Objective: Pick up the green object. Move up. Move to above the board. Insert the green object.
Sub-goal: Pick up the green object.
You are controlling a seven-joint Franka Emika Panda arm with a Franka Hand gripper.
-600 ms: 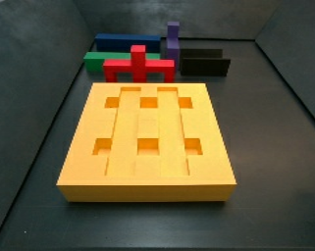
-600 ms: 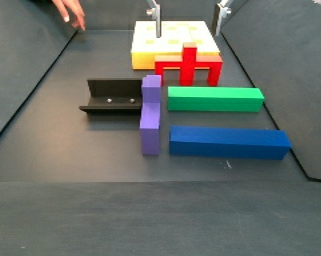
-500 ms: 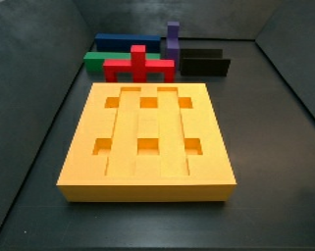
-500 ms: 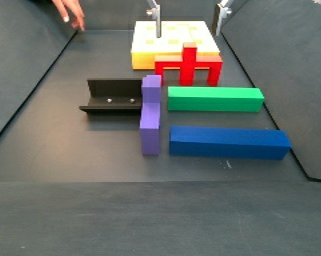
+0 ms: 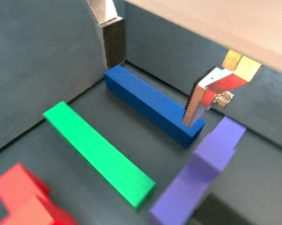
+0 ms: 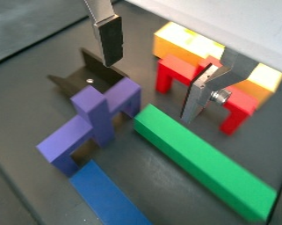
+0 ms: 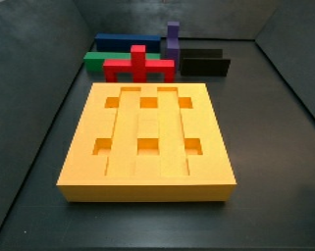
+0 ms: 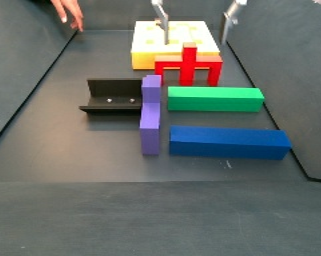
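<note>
The green object [image 8: 215, 98] lies flat on the floor between the red cross-shaped piece [image 8: 191, 65] and the blue bar [image 8: 228, 142]. It also shows in both wrist views [image 5: 98, 151] [image 6: 202, 163], and its whole length shows in a side view [image 7: 93, 62]. The board [image 7: 153, 137] lies beyond the red cross [image 8: 156, 45]. My gripper [image 6: 151, 88] is open and empty, hanging high above the pieces near the red cross. In a wrist view [image 5: 153, 92] it frames the blue bar [image 5: 149, 101]. Only its fingertips [image 8: 157, 12] show at the top of a side view.
A purple piece [image 8: 151, 115] lies beside the green and blue bars. The dark fixture [image 8: 109, 97] stands next to it. Dark walls enclose the floor. A person's hand [image 8: 69, 10] shows at a far corner.
The fingertips at the top of the side view have shifted slightly. None of the pieces has moved.
</note>
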